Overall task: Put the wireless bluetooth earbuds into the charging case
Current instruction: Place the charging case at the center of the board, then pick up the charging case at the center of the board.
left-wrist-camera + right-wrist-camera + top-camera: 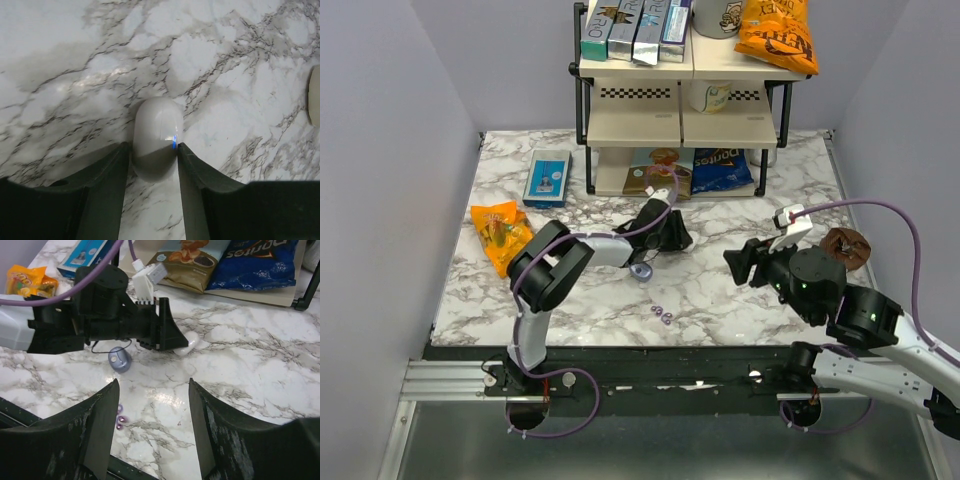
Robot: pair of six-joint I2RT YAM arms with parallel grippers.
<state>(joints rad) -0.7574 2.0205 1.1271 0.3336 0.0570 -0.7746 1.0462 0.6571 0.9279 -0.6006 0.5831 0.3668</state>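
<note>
My left gripper [154, 148] straddles the white oval case [156, 127], pinch unclear; I risk mistaking it for the lavender charging case [119, 359].

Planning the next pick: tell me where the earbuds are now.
The earbuds lie on the table, near the middle of its front edge in the top view, just right of and in front of the case.

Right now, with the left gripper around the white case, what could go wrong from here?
The left gripper sits close around the white oval case, not the small purple case nearby. Drawing back carelessly could drag or flick either one. The earbuds lie loose near the front edge of the table, so a low sweep might knock them off.
</note>
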